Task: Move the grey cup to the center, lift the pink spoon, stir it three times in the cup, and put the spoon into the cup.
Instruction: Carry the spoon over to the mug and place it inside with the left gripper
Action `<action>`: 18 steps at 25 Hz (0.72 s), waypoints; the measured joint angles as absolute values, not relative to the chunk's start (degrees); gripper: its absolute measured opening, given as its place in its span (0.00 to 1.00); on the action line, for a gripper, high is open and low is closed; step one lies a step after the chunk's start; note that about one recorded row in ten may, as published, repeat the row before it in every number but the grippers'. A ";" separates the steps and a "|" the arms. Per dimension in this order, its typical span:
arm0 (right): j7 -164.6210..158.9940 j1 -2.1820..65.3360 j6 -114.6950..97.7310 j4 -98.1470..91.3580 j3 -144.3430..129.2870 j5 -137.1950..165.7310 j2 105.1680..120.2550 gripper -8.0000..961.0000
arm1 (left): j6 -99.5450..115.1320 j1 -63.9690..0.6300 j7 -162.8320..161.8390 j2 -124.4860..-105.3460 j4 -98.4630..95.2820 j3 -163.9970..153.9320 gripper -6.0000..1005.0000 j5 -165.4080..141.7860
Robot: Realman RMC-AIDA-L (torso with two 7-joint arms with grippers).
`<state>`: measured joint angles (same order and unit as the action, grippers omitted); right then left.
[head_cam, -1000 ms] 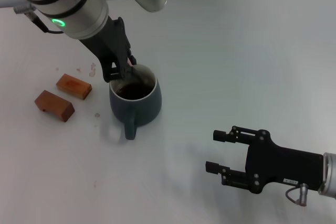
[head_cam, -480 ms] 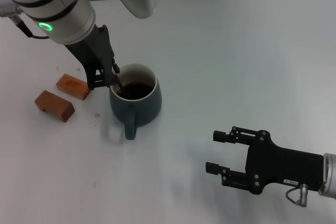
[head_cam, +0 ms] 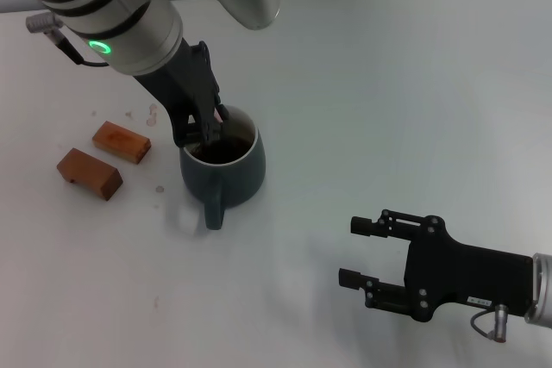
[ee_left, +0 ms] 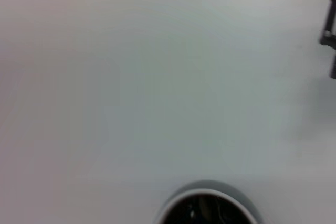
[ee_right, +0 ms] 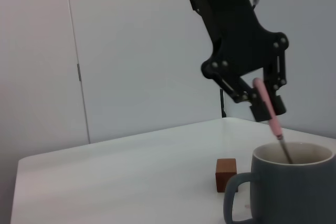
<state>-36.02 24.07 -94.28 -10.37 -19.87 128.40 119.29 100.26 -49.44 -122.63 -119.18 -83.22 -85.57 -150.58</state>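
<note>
White table | left pincer grips pink spoon in grey cup | right pincer open, idle

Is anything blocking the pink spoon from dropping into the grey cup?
Nothing visible. The left hand holds the slim pink-handled spoon tilted, its metal neck already inside the open mouth of the rounded blue-grey mug. The two brown wooden blocks lie apart, beside the mug.

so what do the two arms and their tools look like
The left arm is a glossy white cylinder with black bands, a green ring light and a grey cable plug; its left tool is a black linkage. The right tool is black with two pronged fingers, on a black block with a small looped cable.
</note>
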 joint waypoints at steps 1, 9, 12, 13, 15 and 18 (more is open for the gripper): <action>-36.02 24.04 -94.28 -10.37 -19.88 128.40 119.28 0.70 | 99.51 -49.33 -122.78 -119.18 -83.18 -85.73 0.21 -150.77; -36.04 23.92 -94.31 -10.37 -20.02 128.40 119.28 0.70 | 98.17 -49.08 -123.81 -119.18 -83.14 -86.35 0.21 -154.99; -36.04 23.91 -94.31 -10.37 -20.04 128.40 119.30 0.70 | 99.20 -49.08 -124.15 -119.18 -83.14 -86.21 0.21 -155.85; -36.04 23.90 -94.31 -10.37 -20.04 128.40 119.30 0.70 | 100.68 -49.12 -124.22 -119.18 -83.15 -85.86 0.21 -156.09; -36.04 23.90 -94.31 -10.37 -20.04 128.40 119.31 0.70 | 101.81 -49.10 -124.23 -119.18 -83.35 -85.78 0.21 -155.63; -36.04 23.90 -94.31 -10.37 -20.04 128.41 119.33 0.70 | 102.46 -48.91 -124.23 -119.18 -83.64 -85.89 0.21 -153.84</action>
